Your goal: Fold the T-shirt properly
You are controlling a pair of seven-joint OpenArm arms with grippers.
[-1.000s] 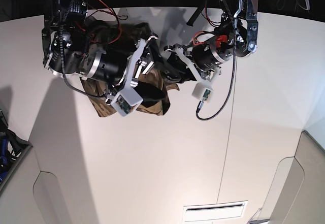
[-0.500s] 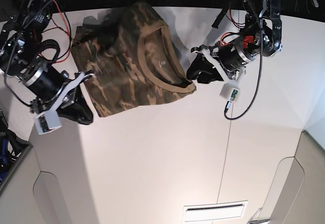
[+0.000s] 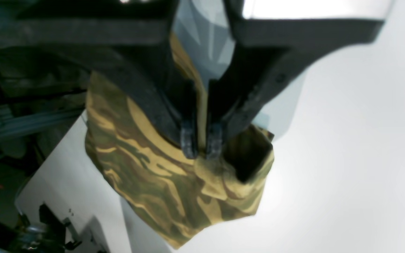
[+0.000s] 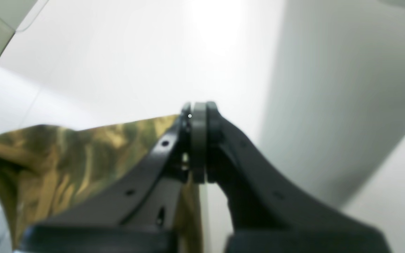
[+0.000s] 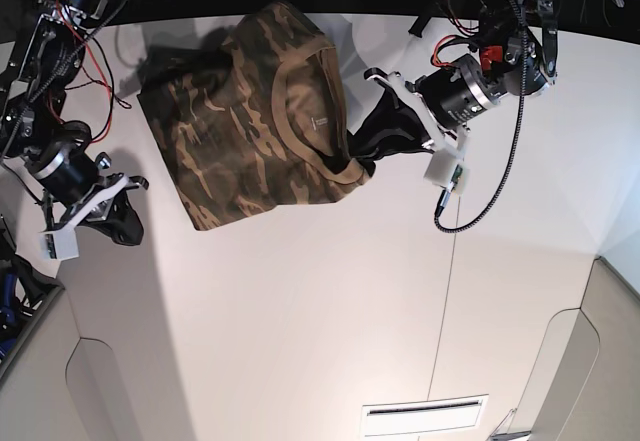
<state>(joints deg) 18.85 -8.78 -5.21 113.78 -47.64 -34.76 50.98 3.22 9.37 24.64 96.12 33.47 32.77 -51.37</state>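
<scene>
Left fingers (image 3: 199, 142) pinched on camouflage T-shirt (image 5: 250, 131) edge at 3 o'clock. Right fingers (image 4: 198, 116) shut, empty, at 9 o'clock. Best drawn across slowly, keeping cloth taut.

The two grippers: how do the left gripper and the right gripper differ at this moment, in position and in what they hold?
The left gripper pinches the T-shirt at its near corner by the collar; the right gripper is shut on nothing. The left gripper touches the cloth, while the right gripper is apart from it, beside the shirt's other side, over the white table. Both have dark fingers with jaws closed together.
</scene>
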